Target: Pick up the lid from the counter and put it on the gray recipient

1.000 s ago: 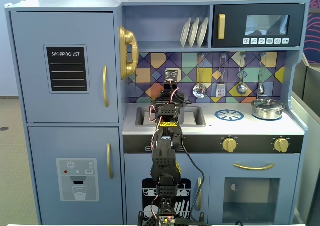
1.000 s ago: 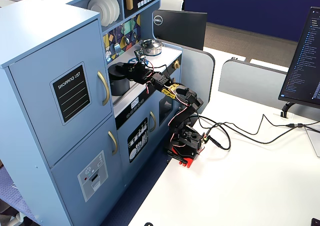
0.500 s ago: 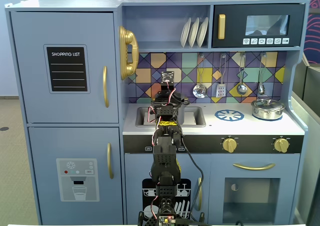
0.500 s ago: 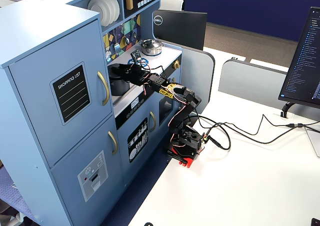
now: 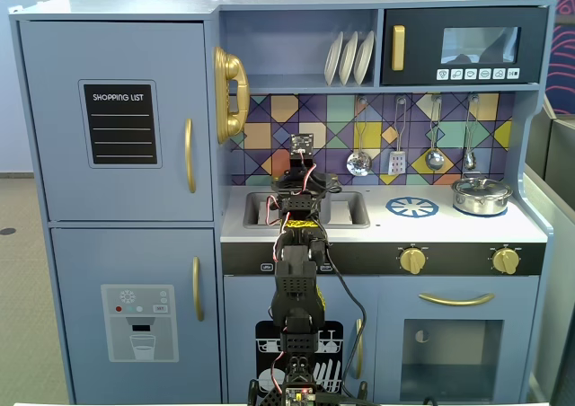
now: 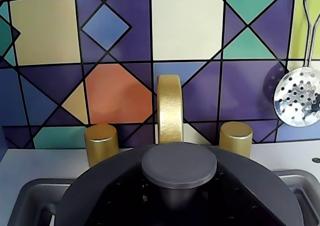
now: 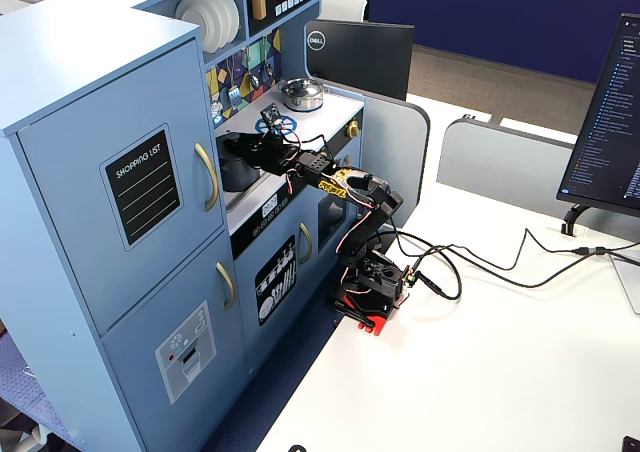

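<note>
The lid (image 6: 100,186) is a dark-gray disc that fills the bottom of the wrist view, with its round knob (image 6: 179,165) in the middle, just in front of the gold faucet (image 6: 170,106). Black gripper parts lie close on both sides of the knob's stem, so my gripper (image 6: 179,198) looks shut on the knob. In a fixed view my gripper (image 7: 245,147) reaches over the gray recipient (image 7: 236,169), which stands at the sink. Whether the lid touches the pot's rim does not show. In the front fixed view the arm (image 5: 299,244) hides the pot and the lid.
A shiny silver pot (image 5: 482,195) stands on the right burner, beside a blue burner print (image 5: 412,207). The sink (image 5: 350,210) lies under the arm. Gold taps (image 6: 101,143) and a hanging skimmer (image 6: 299,96) are close ahead. Utensils hang on the tiled back wall.
</note>
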`<action>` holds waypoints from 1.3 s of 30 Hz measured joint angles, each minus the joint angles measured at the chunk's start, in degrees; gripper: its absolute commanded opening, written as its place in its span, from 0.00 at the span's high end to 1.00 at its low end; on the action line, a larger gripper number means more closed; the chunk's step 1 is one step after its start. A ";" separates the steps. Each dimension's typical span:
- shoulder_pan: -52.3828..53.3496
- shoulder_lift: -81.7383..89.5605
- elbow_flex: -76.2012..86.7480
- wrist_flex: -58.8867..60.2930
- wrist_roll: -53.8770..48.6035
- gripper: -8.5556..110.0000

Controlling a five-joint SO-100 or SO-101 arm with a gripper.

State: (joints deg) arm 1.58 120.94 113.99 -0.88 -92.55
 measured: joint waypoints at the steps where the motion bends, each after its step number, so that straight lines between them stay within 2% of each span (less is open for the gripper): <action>1: -0.09 0.00 0.53 -0.35 0.00 0.93; 25: 0.62 -1.58 1.67 -4.13 -2.37 0.93; 28: 0.88 -1.41 1.67 -3.34 -2.37 0.79; 30: 0.88 -0.35 1.67 -0.97 -1.76 0.73; 32: 1.76 1.58 1.58 2.81 -1.23 0.73; 39: 1.85 13.71 -0.35 25.75 -1.14 0.79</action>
State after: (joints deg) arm 3.43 134.65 113.64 24.87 -93.69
